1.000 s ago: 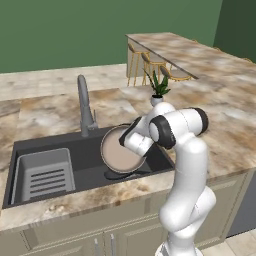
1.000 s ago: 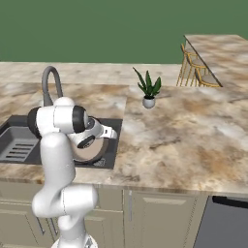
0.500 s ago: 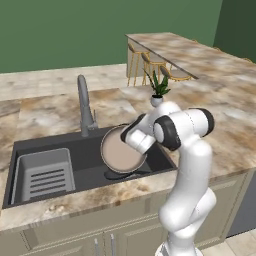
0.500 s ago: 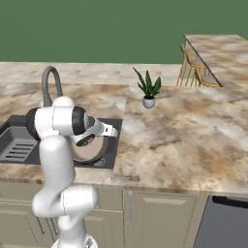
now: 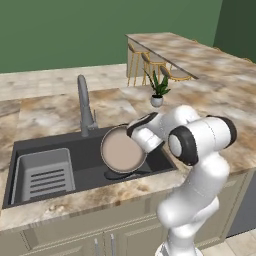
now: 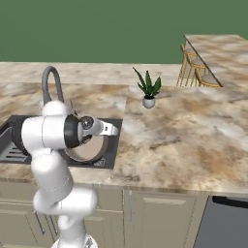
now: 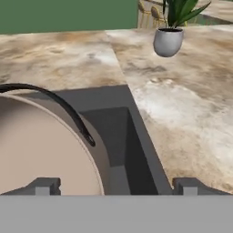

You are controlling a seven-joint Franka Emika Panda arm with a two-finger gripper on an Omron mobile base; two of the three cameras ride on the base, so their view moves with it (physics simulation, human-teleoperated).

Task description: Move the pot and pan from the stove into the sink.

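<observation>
Pot first: right by the gripper, down in the sink. Leans tilted on its edge at the right end, pale inside turned out. Gripper pinched shut a second ago; now spread wide, tips well apart, one either side of the pot's rim, not squeezing. Looks like a let-go, so the pot part of the job seems done. Under the pot, a flat dark shape, too hard to tell what. Further left in the sink, a grey rack. Behind, the faucet. Further back on the counter, a small plant. Next, probably: lift away gently, no bumping the pot.
</observation>
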